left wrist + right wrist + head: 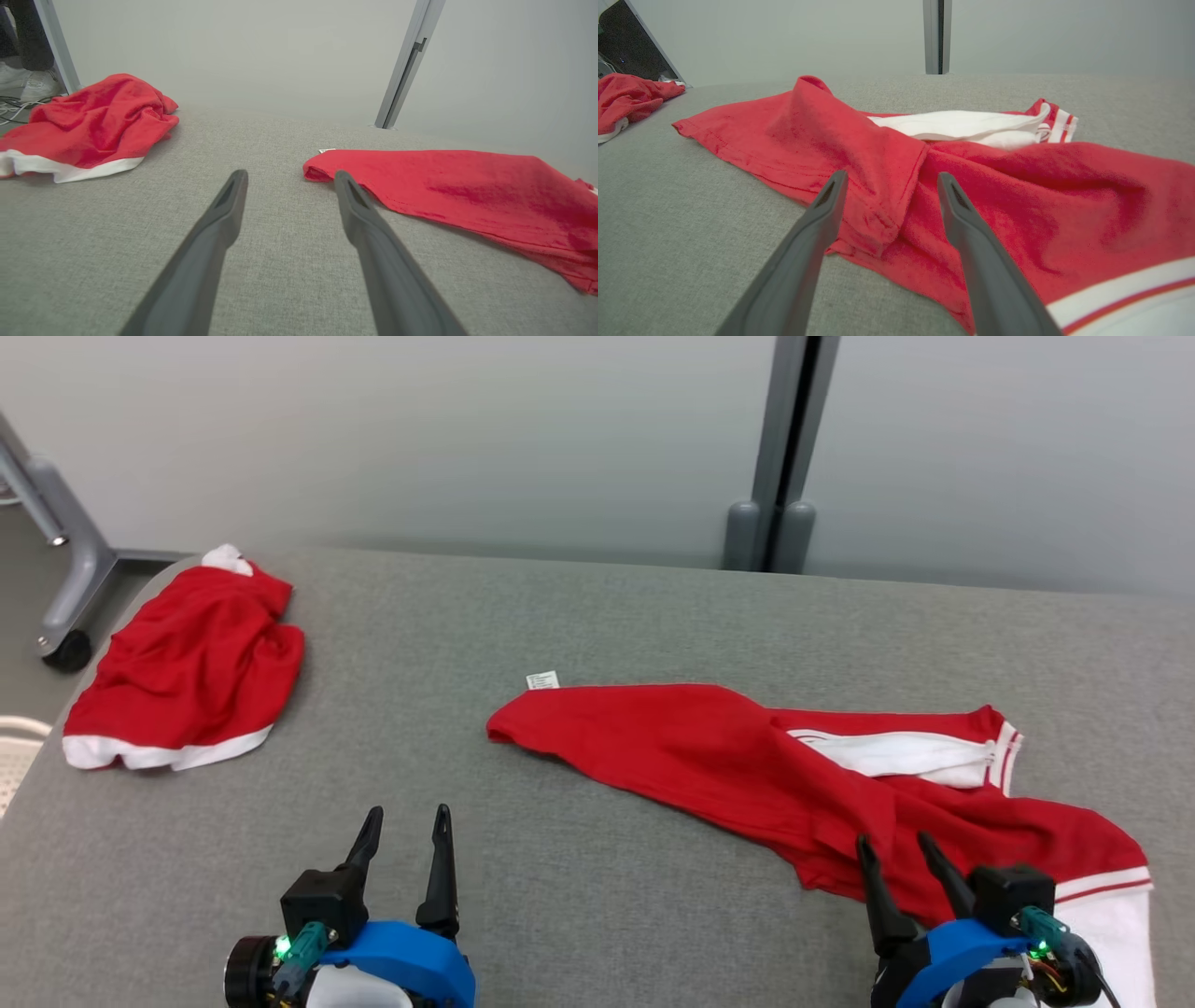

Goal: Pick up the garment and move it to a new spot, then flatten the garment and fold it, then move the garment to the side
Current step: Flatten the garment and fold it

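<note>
The garment [709,756], red with white panels and red-striped white trim, lies rumpled and partly spread on the right half of the grey table [560,616]; a small white tag pokes out at its far left corner. My right gripper [893,840] stands open over its near edge, and in the right wrist view its fingers [892,173] point at a raised fold of the red cloth [994,186]. To the garment's left, my left gripper [407,812] stands open over bare table. In the left wrist view, the left gripper [290,173] points just left of the garment's corner [467,186].
A second red garment with a white hem [187,663] lies bunched at the table's far left corner [93,121] [626,95]. A grey post [784,448] stands behind the table against a pale wall. A wheeled frame leg [65,569] and a person's white shoes [28,81] are beyond the left edge.
</note>
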`<state>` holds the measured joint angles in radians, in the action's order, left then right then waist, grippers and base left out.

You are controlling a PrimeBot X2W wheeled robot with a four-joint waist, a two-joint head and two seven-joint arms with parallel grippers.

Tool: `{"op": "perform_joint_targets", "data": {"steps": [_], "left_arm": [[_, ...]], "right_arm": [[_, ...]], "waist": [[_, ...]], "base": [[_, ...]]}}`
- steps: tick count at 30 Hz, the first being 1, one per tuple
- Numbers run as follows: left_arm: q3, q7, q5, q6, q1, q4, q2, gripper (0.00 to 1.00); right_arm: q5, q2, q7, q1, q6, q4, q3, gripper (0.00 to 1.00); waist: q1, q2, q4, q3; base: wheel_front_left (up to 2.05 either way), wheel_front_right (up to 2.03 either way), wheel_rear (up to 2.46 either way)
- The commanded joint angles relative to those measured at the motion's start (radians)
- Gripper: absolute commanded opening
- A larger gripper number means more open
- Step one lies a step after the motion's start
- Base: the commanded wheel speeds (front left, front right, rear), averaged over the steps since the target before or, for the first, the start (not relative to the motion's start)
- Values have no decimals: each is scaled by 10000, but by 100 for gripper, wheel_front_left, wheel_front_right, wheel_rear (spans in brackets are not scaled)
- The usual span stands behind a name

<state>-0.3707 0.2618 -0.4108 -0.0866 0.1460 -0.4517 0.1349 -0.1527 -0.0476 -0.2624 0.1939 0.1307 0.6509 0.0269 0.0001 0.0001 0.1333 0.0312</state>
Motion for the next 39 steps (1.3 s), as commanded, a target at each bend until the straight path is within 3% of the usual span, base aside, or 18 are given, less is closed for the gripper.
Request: {"op": "perform_joint_targets", "data": {"steps": [1, 6, 8, 11, 12, 13, 18, 23, 31, 37, 38, 39], "left_arm": [[-5, 43, 24, 16, 100, -4, 38, 100], [56, 45, 9, -14, 173, 11, 68, 100], [90, 45, 10, -36, 197, 35, 74, 100], [144, 46, 25, -70, 211, 74, 79, 100], [161, 46, 33, -79, 212, 90, 83, 100], [183, 46, 35, -93, 203, 111, 93, 100], [219, 46, 44, -109, 226, 144, 77, 100], [265, 46, 20, -81, 275, 167, 30, 100], [727, 47, -4, -189, 315, 357, 56, 100], [1141, 47, 73, -255, 145, 541, 93, 100], [1183, 47, 90, -238, 118, 554, 93, 100], [1213, 47, 94, -229, 107, 567, 81, 100]], "right_arm": [[-11, -51, -38, 166, 2, 103, 1, 100], [-560, -56, -41, 643, 2, 1040, 231, 100], [-745, -51, -39, 792, 2, 1159, 333, 48], [-915, -51, -38, 930, 2, 974, 466, 26], [-970, -49, -39, 959, 2, 849, 516, 8], [-1007, -49, -38, 984, 2, 706, 614, 0], [-1193, -45, -38, 1039, 2, -159, 1483, 0], [-1765, -46, -38, 1214, 2, -742, 3175, 0], [-3007, -56, 157, 1774, 2, -917, 6047, 0], [-3735, -50, 151, 2009, 2, -567, 7263, 0], [-3764, -48, 129, 2015, 2, -465, 7425, 28], [-3781, -50, 113, 2007, 2, -390, 7573, 49]], "waist": [[-1, -1, 159, 137], [-1, -1, 395, 280], [-1, -1, 426, 325], [-1, -1, 415, 382], [-1, -1, 399, 396], [-1, -1, 369, 414], [-1, -1, 241, 454], [-1, -1, 264, 493], [-1, -1, 706, 615], [-1, -1, 917, 706], [-1, -1, 926, 718], [-1, -1, 929, 729]], "base": [[0, 0, 0], [0, 0, 0], [0, 0, 0], [0, 0, 0], [0, 0, 0], [0, 0, 0], [0, 0, 0], [0, 0, 0], [0, 0, 0], [0, 0, 0], [0, 0, 0], [0, 0, 0]]}}
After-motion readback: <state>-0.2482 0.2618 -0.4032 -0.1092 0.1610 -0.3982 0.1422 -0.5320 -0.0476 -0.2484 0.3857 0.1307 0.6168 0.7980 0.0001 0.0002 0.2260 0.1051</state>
